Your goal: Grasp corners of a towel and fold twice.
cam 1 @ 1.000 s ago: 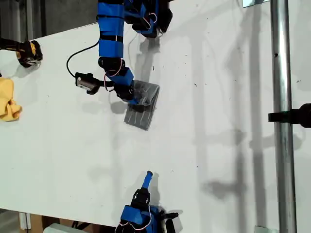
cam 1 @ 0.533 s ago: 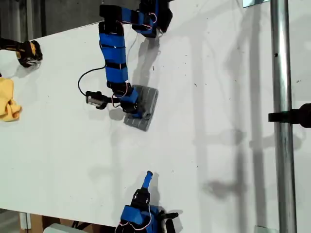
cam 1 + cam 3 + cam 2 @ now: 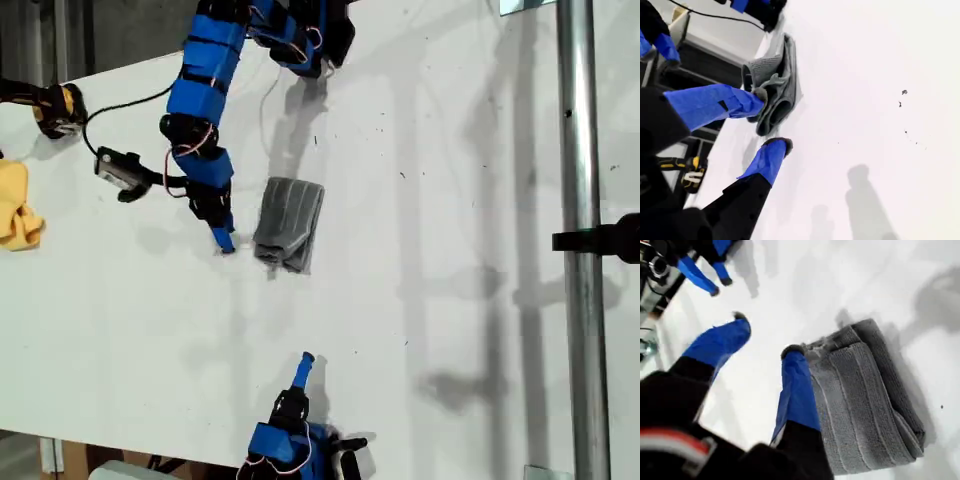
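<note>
**Towel folded; withdraw cleanly**

Folded into a compact layered rectangle, the towel [image 3: 289, 223] lies on the table [image 3: 450, 330], nearer the far edge than the near one, well in from both side edges in the exterior view. Just beside it, my first gripper [image 3: 762, 337]: jaws parted, empty, one finger [image 3: 796, 385] against the cloth's edge. My second gripper [image 3: 771, 120]: parted, empty, well apart near the near edge. Probably both folds done. Best to lift the first gripper straight up and away, without dragging the top layer open.
</note>
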